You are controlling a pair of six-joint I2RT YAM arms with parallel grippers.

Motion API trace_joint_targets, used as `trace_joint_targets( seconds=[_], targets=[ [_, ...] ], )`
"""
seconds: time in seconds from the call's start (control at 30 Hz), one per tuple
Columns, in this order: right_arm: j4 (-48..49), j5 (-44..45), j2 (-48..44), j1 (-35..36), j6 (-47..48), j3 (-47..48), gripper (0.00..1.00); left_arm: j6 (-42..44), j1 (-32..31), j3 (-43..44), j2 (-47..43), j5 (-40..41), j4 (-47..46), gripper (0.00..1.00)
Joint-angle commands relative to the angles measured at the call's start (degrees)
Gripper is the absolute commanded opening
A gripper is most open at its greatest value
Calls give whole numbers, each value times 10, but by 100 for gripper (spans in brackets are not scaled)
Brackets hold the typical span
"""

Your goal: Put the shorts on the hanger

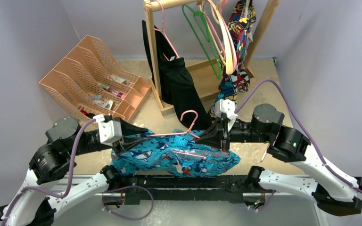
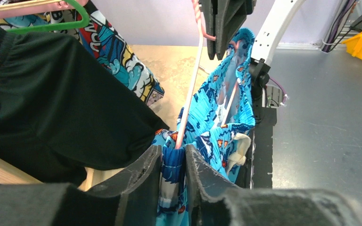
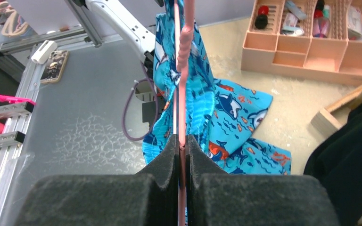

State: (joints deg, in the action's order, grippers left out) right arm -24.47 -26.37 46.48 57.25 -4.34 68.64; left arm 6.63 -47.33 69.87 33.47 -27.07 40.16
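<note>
The turquoise shark-print shorts (image 1: 174, 160) hang bunched between my two grippers above the table's near edge. The thin pink hanger (image 1: 187, 123) lies across them, hook up, its lower bar against the fabric. My left gripper (image 1: 122, 141) is shut on the shorts' left end, a fold of fabric (image 2: 173, 174) pinched beside the hanger's pink wire (image 2: 188, 101). My right gripper (image 1: 219, 136) is shut on the hanger's right end, its pink wire (image 3: 183, 84) clamped between the pads, with the shorts (image 3: 226, 110) hanging beyond. The far end of the hanger is partly hidden in fabric.
A wooden rack (image 1: 153, 52) stands at the back with a black garment (image 1: 181, 87), a green hanger (image 1: 202, 35), a cream hanger (image 1: 226, 42) and a comic-print garment (image 1: 238, 28). A peach mesh organizer (image 1: 92, 77) sits at back left.
</note>
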Motion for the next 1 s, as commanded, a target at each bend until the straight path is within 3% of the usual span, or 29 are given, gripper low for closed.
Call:
trace_joint_targets(
  seconds=[0.0, 0.07, 0.23, 0.47, 0.6, 0.8, 0.97],
  targets=[
    [-29, 43, -10, -1, -34, 39, 0, -10, 2, 10, 19, 21, -31, 34],
    [-41, 58, -18, -1, -58, 40, 0, -32, 2, 7, 22, 34, -57, 46],
    [-93, 91, -49, -1, -103, 40, 0, -75, 2, 5, 31, 67, -121, 55],
    [-212, 169, -62, -1, -172, 88, 0, -97, 2, -24, 44, 159, -168, 60],
    [-289, 241, -48, -1, -197, 136, 0, -170, 2, -56, 63, 226, -224, 65],
    [-378, 307, -48, -1, -240, 190, 0, -222, 2, -17, 143, 334, -187, 67],
    [-412, 330, -53, -1, -254, 210, 0, -217, 2, -32, 186, 332, -240, 71]
  ],
)
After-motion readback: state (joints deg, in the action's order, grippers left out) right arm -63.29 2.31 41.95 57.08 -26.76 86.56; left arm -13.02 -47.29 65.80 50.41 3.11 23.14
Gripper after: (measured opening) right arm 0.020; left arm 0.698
